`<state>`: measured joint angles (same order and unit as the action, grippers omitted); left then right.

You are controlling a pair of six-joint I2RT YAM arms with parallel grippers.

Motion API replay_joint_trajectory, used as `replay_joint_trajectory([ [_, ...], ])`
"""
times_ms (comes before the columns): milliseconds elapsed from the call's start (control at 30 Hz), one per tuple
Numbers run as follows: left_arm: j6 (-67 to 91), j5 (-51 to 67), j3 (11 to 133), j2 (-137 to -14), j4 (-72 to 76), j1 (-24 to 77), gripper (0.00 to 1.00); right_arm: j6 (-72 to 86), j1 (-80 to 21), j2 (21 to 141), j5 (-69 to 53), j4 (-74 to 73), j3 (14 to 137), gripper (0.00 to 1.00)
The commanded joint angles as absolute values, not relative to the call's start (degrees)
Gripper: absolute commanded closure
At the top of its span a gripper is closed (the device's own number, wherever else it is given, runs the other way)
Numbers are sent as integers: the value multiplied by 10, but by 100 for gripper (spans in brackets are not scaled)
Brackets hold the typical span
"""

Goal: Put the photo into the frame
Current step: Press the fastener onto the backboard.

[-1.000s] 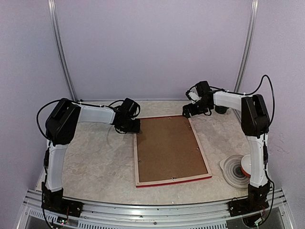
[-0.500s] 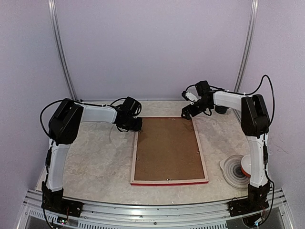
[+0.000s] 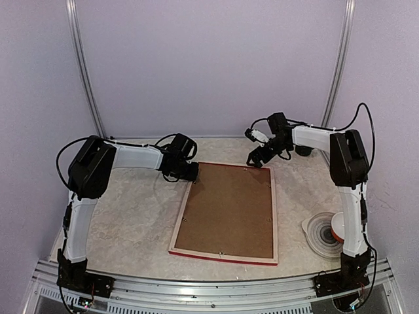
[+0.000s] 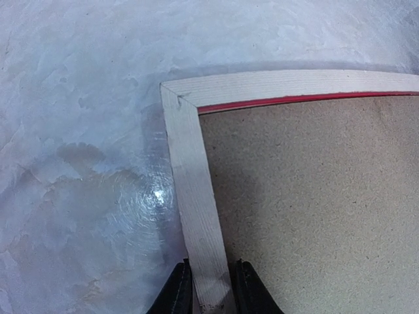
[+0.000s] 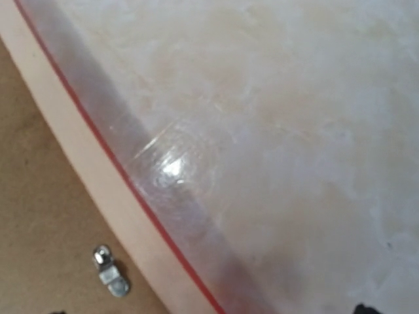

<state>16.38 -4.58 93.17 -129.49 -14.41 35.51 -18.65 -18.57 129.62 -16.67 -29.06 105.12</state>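
The frame [image 3: 274, 212] lies face down on the table, pale wood back up, with a brown backing board [image 3: 226, 212] in it and red showing along its edges. My left gripper [image 3: 191, 174] is shut on the frame's left rail [image 4: 193, 190] just short of the far left corner, one finger [image 4: 178, 291] outside it and one over the board [image 4: 314, 209]. My right gripper [image 3: 256, 157] stands open at the far right corner with nothing in it. In the right wrist view the rail [image 5: 85, 163] and a metal turn clip [image 5: 110, 271] show. The photo is out of view.
A white ringed roll with a red part [image 3: 323, 232] lies at the right, beside the right arm's upright link. A dark round thing [image 3: 302, 150] sits at the far right behind that arm. The metal rail [image 3: 209, 291] runs along the near edge.
The left gripper has shut on the frame's left rail and shifted right. The frame has turned: its far end moved right, its near end swung left. The right gripper stayed near the far right corner.
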Motion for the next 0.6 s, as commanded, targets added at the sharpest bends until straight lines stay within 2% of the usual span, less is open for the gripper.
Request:
replay_joint_trajectory([
  [0,148,-32,932,-1308,-167,361,77,-200,-185,1332,-167,-307,1077,5],
  [567,160,-31,933,-1302,-171,361,74,-211,-187,1373,-168,-322,1095,6],
])
